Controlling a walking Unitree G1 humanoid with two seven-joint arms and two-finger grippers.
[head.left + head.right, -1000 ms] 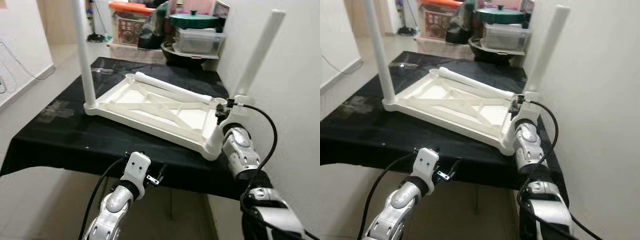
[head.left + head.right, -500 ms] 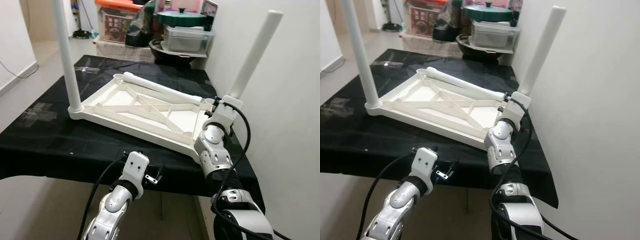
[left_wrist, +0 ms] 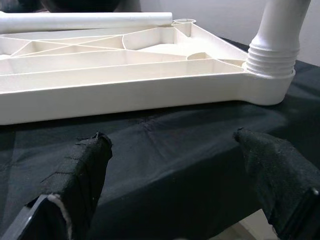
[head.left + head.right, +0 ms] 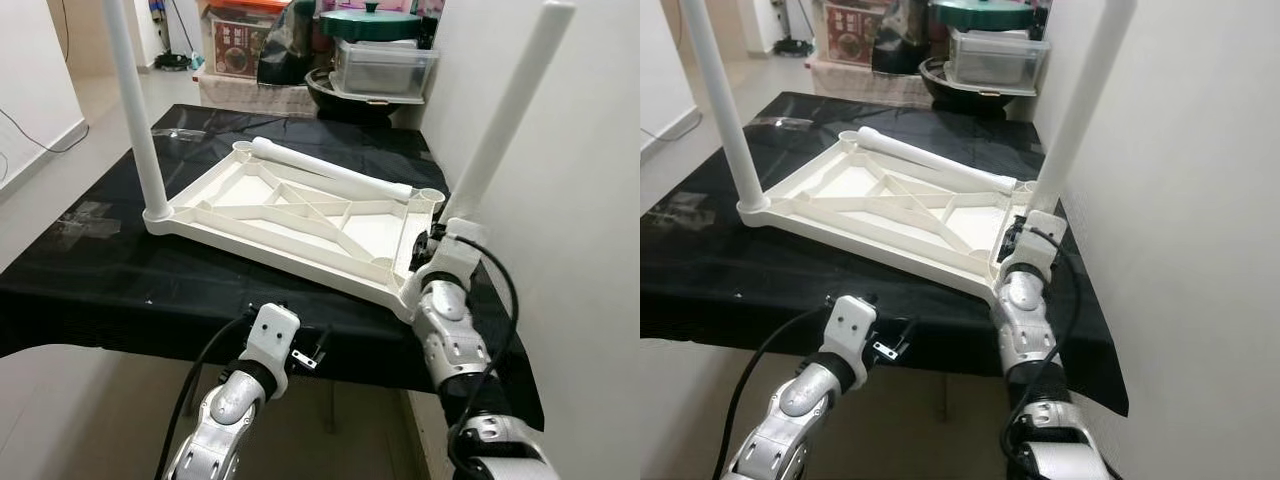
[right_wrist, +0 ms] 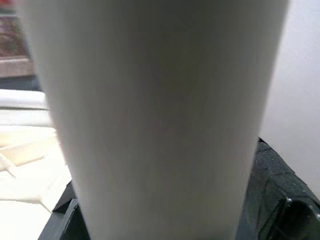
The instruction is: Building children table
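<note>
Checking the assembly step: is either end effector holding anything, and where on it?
The right end effector grips the white leg near its base; the left end effector is open, holding nothing.

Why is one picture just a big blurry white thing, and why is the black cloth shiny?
Right wrist view: the white table leg sits so close to the camera that it is out of focus. Left eye view: clear tape is stuck on the black cloth, making pale shiny patches. Left wrist view: the tabletop looks sharp.

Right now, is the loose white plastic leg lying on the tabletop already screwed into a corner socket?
No. The loose white plastic leg lies flat across the upturned white plastic tabletop, unlike the two upright legs standing in corner sockets.
</note>
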